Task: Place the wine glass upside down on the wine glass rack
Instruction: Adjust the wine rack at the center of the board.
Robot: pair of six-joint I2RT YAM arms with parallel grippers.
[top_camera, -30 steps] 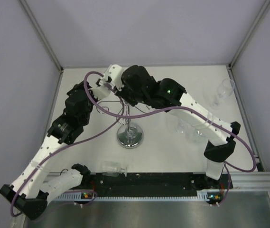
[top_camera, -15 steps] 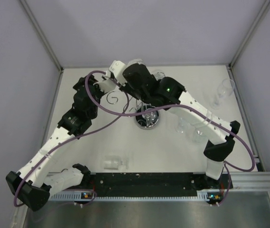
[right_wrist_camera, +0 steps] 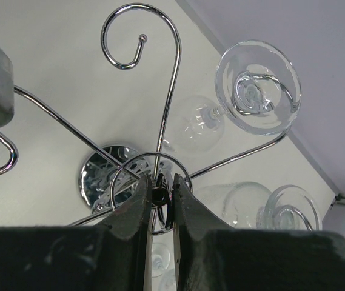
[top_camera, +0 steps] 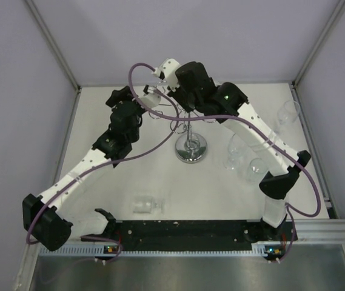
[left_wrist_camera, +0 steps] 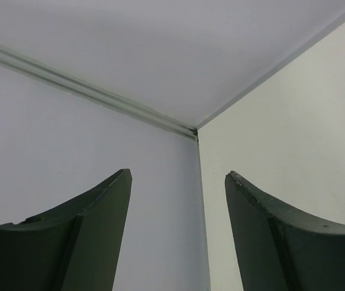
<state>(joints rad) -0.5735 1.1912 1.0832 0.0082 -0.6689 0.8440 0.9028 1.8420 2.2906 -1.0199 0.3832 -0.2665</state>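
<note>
The chrome wine glass rack [top_camera: 190,148] stands mid-table on its mirrored base [right_wrist_camera: 107,176]. My right gripper [right_wrist_camera: 160,193] is shut on the small ring at the top of its post, and in the top view it [top_camera: 186,113] hangs over the rack. A wine glass [right_wrist_camera: 258,86] shows foot up and bowl down beside the end of one scroll arm. Whether it rests on that arm I cannot tell. My left gripper [left_wrist_camera: 178,182] is open and empty, facing a back corner of the enclosure. In the top view it [top_camera: 153,100] sits just left of the rack's top.
Two more glasses [top_camera: 240,153] [top_camera: 254,170] stand right of the rack under the right forearm. Another glass [top_camera: 286,115] is at the far right edge, and one lies on its side [top_camera: 145,206] near the front rail. Grey walls close in the table [top_camera: 130,176].
The rack has shifted back and to the right with my right gripper still on its top. My left arm has stretched farther back, its jaws spreading and moving to the right.
</note>
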